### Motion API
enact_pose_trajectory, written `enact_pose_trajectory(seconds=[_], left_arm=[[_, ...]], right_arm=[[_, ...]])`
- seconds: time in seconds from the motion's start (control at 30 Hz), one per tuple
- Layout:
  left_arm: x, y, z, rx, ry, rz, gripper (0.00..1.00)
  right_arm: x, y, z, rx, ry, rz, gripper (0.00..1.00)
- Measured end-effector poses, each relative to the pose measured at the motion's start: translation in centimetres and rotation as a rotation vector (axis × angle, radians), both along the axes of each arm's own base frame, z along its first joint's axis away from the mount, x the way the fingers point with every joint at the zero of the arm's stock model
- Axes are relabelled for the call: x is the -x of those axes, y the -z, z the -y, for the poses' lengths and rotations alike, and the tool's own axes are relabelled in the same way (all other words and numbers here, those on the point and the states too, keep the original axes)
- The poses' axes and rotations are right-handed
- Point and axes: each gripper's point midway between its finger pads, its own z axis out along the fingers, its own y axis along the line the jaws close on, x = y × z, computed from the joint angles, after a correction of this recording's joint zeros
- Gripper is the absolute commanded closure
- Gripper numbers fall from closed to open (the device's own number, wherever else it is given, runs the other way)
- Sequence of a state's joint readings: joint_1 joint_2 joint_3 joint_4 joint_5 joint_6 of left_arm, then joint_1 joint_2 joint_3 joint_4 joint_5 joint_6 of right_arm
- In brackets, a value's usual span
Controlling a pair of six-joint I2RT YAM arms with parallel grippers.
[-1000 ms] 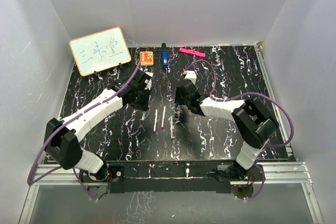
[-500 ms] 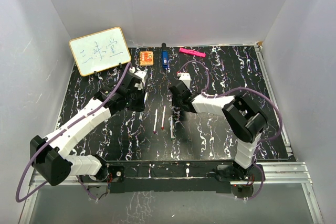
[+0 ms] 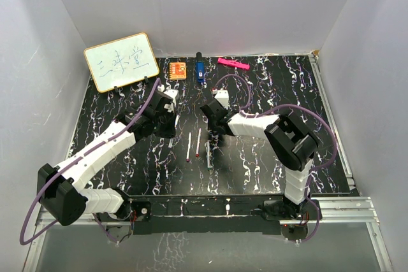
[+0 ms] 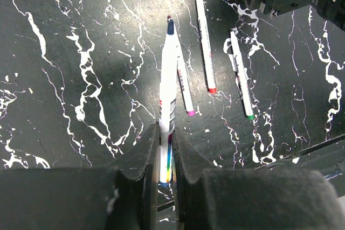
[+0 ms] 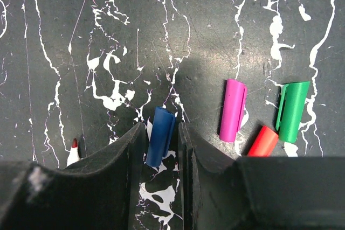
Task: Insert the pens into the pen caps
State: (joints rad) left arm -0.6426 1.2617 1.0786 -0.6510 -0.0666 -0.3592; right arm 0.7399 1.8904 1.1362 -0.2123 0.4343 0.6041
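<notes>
Left wrist view: left fingers (image 4: 141,160) pinch the blue pen (image 4: 168,74) by its rear, tip pointing away; bare black, white-veined table (image 4: 64,52) lies open beside it. Barrel print is too small to read. Right fingers (image 5: 129,149) close around the smooth blue cap (image 5: 160,136); a pink cap (image 5: 232,110) and green cap (image 5: 292,111) lie apart from it.

Left claw (image 4: 165,133) pinching a pen (image 4: 168,74), right claw (image 5: 161,132) closing around a blue cap (image 5: 161,141), both stretched forward, converging

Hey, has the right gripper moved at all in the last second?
Yes. The right gripper shifted left in the top view, nearer in line with the blue block.
</notes>
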Motion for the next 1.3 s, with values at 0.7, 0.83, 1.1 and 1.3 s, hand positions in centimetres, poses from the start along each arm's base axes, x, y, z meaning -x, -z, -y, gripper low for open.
enact_pose_trajectory(seconds=[0.7,0.83,1.1,1.3], left_arm=[[-0.7,0.4,0.3,0.027,-0.005,0.035,1.00],[-0.4,1.5,0.4,0.032,0.001,0.027,1.00],[-0.1,1.8,2.3,0.189,0.045,0.094,1.00],[0.0,1.4,4.8,0.354,0.109,0.151,1.00]], right_arm=[[-0.2,-0.1,-0.3,0.055,0.024,-0.001,1.00],[-0.2,-1.2,-0.5,0.042,-0.008,0.016,1.00],[-1.9,-12.0,-0.6,-0.240,-0.058,0.305,1.00],[-0.3,-17.0,0.9,-0.473,-0.103,0.546,1.00]])
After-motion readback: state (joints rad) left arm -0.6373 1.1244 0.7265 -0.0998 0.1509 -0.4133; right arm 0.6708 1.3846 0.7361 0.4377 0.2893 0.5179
